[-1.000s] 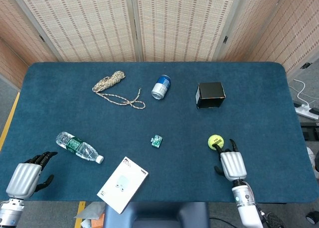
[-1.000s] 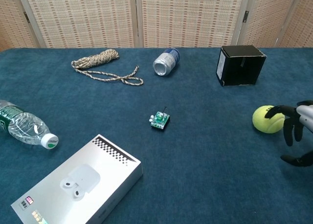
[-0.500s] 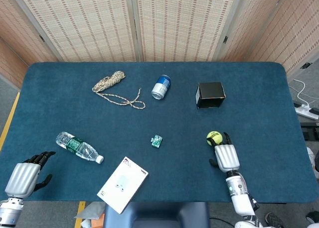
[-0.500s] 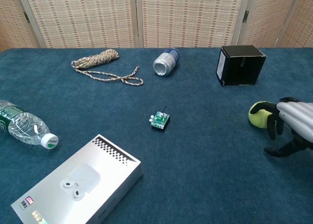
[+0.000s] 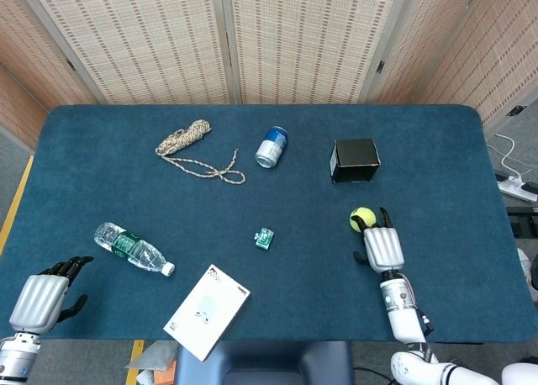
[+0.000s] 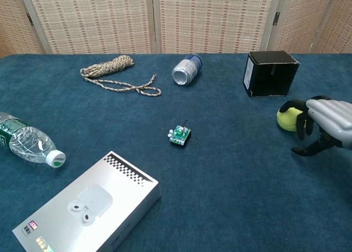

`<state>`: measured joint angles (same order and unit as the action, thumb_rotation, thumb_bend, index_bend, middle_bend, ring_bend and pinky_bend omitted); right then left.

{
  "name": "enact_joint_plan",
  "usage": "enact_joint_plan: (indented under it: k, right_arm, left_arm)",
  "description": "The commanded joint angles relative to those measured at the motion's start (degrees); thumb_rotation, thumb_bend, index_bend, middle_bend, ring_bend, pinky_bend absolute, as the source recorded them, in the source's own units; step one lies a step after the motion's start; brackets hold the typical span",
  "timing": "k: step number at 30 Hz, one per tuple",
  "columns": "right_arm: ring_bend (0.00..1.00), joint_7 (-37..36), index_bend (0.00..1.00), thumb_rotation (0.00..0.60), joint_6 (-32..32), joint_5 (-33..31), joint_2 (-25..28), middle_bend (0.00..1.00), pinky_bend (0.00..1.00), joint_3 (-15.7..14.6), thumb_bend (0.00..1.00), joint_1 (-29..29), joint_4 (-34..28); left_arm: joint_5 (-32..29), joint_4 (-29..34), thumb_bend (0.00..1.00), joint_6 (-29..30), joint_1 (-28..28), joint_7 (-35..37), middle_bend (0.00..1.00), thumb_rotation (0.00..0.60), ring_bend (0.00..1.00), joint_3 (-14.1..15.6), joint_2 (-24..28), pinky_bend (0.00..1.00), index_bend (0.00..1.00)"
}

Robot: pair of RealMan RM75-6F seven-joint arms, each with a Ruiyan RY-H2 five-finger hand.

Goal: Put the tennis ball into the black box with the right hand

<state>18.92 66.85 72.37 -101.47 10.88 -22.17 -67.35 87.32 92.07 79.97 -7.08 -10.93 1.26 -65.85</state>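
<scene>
The yellow-green tennis ball (image 5: 361, 218) (image 6: 286, 120) lies on the blue table, a short way in front of the black box (image 5: 354, 160) (image 6: 271, 73). My right hand (image 5: 382, 246) (image 6: 325, 125) is just in front of the ball. Its fingers (image 6: 301, 125) reach over the ball's top and right side and touch it, while the thumb (image 6: 306, 149) hangs below, apart from the ball. No closed grip on the ball shows. My left hand (image 5: 40, 297) rests at the table's near left corner with its fingers apart, holding nothing.
A small green gadget (image 5: 266, 238) (image 6: 180, 135) sits mid-table. A white carton (image 5: 207, 311) (image 6: 88, 208) and a water bottle (image 5: 133, 249) (image 6: 27, 142) lie near left. A rope (image 5: 192, 150) (image 6: 113, 73) and a tipped can (image 5: 271, 145) (image 6: 186, 69) lie farther back.
My right hand has moved forward toward the black box, its fingers coming further over the tennis ball. The ball has shifted the same way. The left hand has hardly moved.
</scene>
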Motion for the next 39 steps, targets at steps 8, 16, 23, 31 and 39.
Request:
enact_joint_plan:
  k: [8,16,23,31,39]
  right_arm:
    - [0.48,-6.2,0.23,0.6,-3.1,0.5,-2.3,0.57,0.02,1.8,0.19,-4.0,8.9]
    - [0.48,-9.7,0.23,0.6,-4.7,1.7,-3.9,0.57,0.02,2.6,0.19,-7.3,14.1]
    - [0.48,-12.0,0.23,0.6,-5.6,1.9,-5.0,0.57,0.02,4.1,0.19,-10.4,18.3]
    - [0.48,-13.8,0.23,0.6,-6.7,1.4,-5.7,0.57,0.02,4.8,0.19,-12.3,22.3]
    - [0.48,-17.2,0.23,0.6,-8.4,1.9,-7.3,0.57,0.02,4.5,0.19,-14.5,28.6]
  left_arm:
    - [-0.7,0.2,0.33,-0.5,-0.1,-0.8,0.39,0.6,0.37,-0.1,-0.1,0.56,0.27]
    - [-1.1,-0.1,0.33,-0.3,-0.1,-1.1,0.39,0.6,0.37,-0.4,-0.3,0.56,0.27]
    - [-2.3,-0.4,0.33,-0.8,-0.2,-1.7,0.39,0.6,0.37,-0.6,-0.4,0.56,0.27]
    - [-3.1,-0.4,0.33,-1.4,-0.2,-2.2,0.39,0.6,0.37,-0.7,-0.5,0.56,0.27]
    - [-3.8,-0.5,0.33,-1.8,-0.4,-3.1,0.39,0.6,0.37,-0.8,-0.8,0.56,0.27]
